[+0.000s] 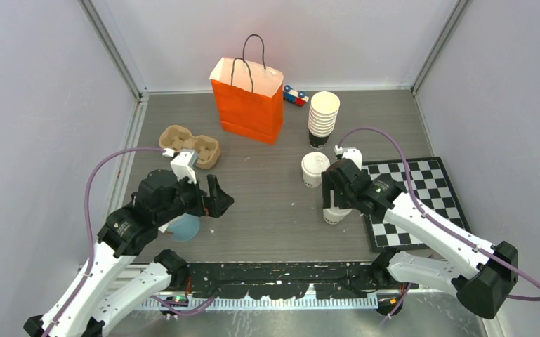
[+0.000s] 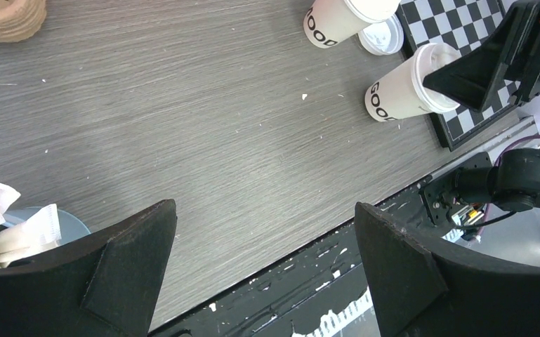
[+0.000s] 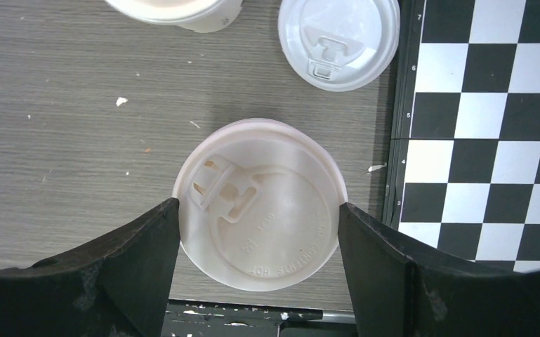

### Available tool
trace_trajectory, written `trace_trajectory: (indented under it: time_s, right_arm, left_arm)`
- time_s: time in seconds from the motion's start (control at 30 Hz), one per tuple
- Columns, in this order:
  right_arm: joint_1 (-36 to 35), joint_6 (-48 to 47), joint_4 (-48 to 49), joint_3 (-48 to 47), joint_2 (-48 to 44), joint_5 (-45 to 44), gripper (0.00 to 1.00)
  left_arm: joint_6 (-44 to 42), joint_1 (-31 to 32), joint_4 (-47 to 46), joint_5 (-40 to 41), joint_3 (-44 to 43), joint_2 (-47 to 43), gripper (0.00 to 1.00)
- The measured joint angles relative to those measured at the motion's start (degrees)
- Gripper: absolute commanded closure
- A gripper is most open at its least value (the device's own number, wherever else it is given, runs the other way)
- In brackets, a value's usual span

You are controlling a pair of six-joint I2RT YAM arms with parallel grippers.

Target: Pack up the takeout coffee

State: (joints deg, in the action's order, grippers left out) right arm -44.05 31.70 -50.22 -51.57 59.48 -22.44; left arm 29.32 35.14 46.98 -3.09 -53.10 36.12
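The left tool (image 2: 263,210) gapes over the bench (image 2: 203,126). Far right, the right tool's finger (image 2: 474,67) meets the nearer cup (image 2: 400,91); a second cup (image 2: 337,21) stands beyond, by a checkerboard (image 2: 463,21).

Far ahead of my left hand (image 1: 218,199) an orange paper bag (image 1: 247,105) stands upright. A cardboard cup carrier (image 1: 191,145) lies near, ahead and left. A blue cup of paper sticks (image 1: 185,227) sits just behind that hand. Ahead of my right hand (image 1: 335,203) rises a stack of nested cups (image 1: 322,118), with a small toy (image 1: 295,95) beyond. A checkerboard (image 1: 414,203) lies just right.
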Motion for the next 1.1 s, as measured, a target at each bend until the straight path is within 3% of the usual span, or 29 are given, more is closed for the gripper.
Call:
trace_trajectory:
  time_s: [0.17, 0.4, 1.1]
  right_arm:
    - [3.4, -1.0, 0.3, 0.6, 1.0, 2.0, 0.20]
    - [4.8, -1.8, 2.4, 0.2, 3.5, 2.7, 0.03]
    - [4.9, -2.8, -8.5, -15.1, 2.8, 2.6, 0.05]
  left_arm:
    - [0.0, 0.0, -0.1, -0.2, 0.1, 0.6, 0.00]
    - [0.0, 0.0, -0.5, -0.6, 0.9, 1.1, 0.00]
    - [-3.5, 0.0, -0.1, 0.5, -1.9, 7.3, 0.00]
